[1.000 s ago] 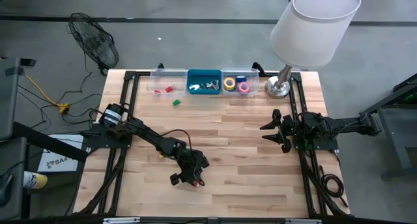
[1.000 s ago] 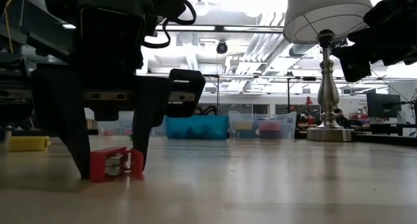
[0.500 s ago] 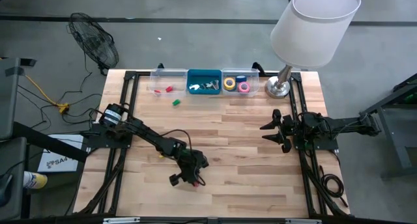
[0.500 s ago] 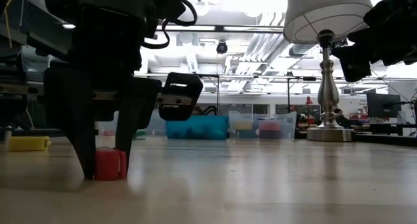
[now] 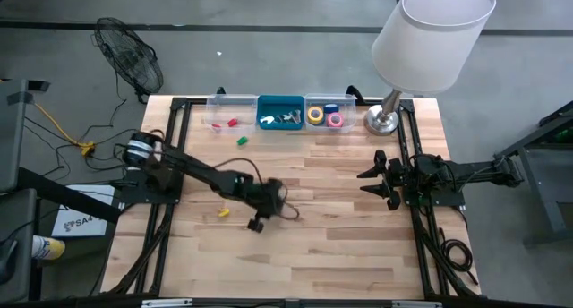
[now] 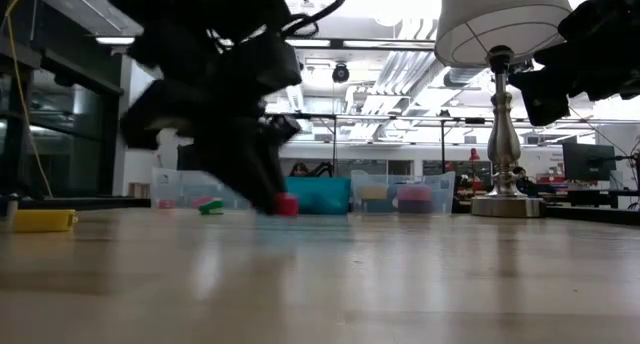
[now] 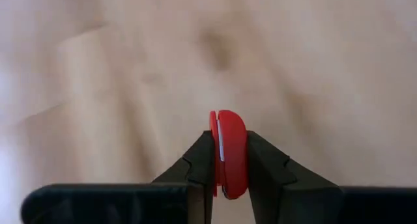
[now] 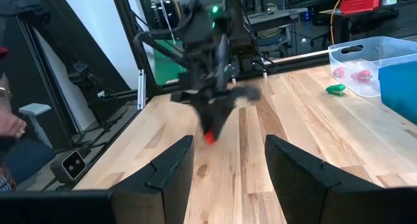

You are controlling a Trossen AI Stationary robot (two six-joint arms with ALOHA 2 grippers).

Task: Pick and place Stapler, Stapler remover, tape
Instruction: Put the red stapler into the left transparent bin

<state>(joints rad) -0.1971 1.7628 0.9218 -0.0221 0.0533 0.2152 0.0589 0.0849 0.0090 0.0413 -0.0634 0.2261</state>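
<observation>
My left gripper (image 5: 258, 220) is over the table's middle left and is shut on a small red stapler (image 7: 231, 142) remover, two red halves with metal between. The low view shows the red stapler (image 6: 287, 205) remover under blurred dark fingers, and in the right wrist view the stapler (image 8: 210, 138) remover hangs above the wood. My right gripper (image 5: 372, 183) waits open at the table's right side. Yellow, pink and blue tape rolls (image 5: 324, 116) lie in the clear bin at the far edge. My left gripper pinches the red stapler remover by its two flat sides (image 7: 236, 172), one finger (image 7: 199, 162) on each. Its rounded end sticks out past the fingertips. The fingers come from above, pointing down. The stapler remover is lifted clear of the table.
Along the far edge stand a clear bin (image 5: 226, 120) with red pieces, a teal bin (image 5: 280, 113) with metal items and the tape bin. A lamp base (image 5: 381, 121) stands at the far right. A green piece (image 5: 241, 141) and a yellow piece (image 5: 223, 212) lie loose on the wood.
My left gripper stood open around the red stapler remover on the table, then shut on it. It has since lifted the stapler remover clear and swung toward the far edge. The right arm has kept still.
</observation>
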